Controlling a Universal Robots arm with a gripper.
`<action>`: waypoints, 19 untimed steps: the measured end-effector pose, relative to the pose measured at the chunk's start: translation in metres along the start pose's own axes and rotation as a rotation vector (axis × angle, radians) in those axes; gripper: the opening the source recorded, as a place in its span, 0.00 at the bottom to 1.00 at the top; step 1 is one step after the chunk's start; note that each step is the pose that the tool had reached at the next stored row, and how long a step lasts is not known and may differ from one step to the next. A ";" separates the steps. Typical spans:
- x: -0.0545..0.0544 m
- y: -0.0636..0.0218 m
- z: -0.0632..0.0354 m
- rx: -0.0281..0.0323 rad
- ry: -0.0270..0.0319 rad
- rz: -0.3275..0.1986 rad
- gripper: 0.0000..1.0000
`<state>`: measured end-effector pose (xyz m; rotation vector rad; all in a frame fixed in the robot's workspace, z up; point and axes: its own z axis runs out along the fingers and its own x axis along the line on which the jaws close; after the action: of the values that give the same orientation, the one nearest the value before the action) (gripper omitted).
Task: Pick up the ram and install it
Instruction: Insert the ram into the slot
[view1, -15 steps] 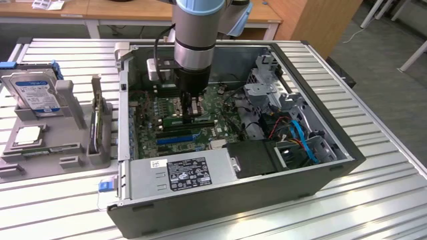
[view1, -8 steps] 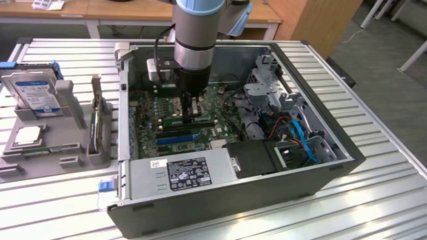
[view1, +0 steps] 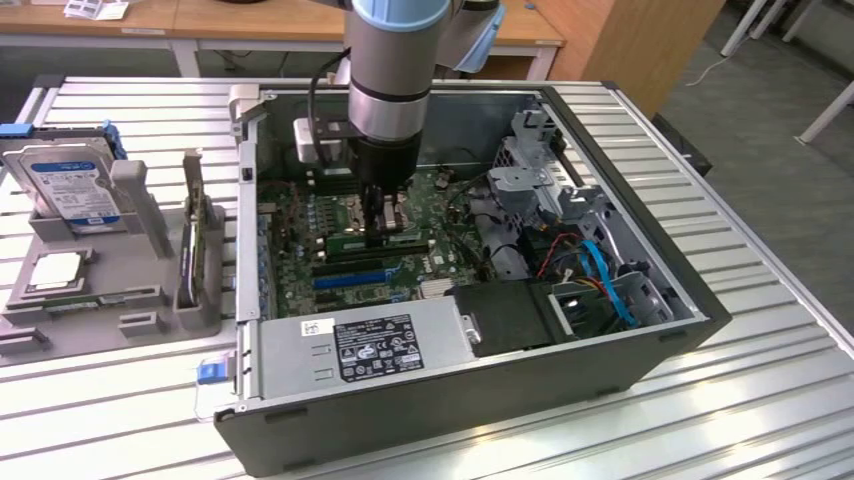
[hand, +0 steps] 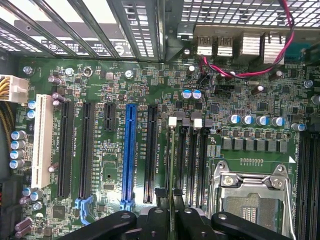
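Observation:
My gripper (view1: 384, 222) reaches down inside the open computer case (view1: 694, 310), over the motherboard. It is shut on the ram (view1: 396, 241), a thin green stick held low, just above or at the board. In the wrist view the ram (hand: 173, 192) shows edge-on between the black fingers (hand: 156, 220). It lines up with the first black memory slot (hand: 174, 150), the one with a white latch at its far end. Three more empty memory slots (hand: 194, 155) lie beside it, towards the open processor socket (hand: 250, 197). I cannot tell whether the stick touches the slot.
A grey tray (view1: 134, 325) at the exterior view's left holds a hard drive (view1: 67, 190), a silver processor chip (view1: 56, 270) and an upright holder (view1: 198, 255). Inside the case are the power supply (view1: 360, 345), drive cage (view1: 534, 170), cables (view1: 607, 270) and the blue expansion slot (hand: 130, 150).

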<state>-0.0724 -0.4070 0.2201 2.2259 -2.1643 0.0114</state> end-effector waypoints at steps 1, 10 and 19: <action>0.000 0.0000 0.0004 0.0001 -0.0001 0.000 0.14; 0.000 -0.0004 0.0013 0.0003 -0.0007 -0.002 0.14; 0.000 -0.0012 0.0012 0.0021 -0.0013 -0.005 0.14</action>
<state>-0.0712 -0.4071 0.2188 2.2328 -2.1606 0.0120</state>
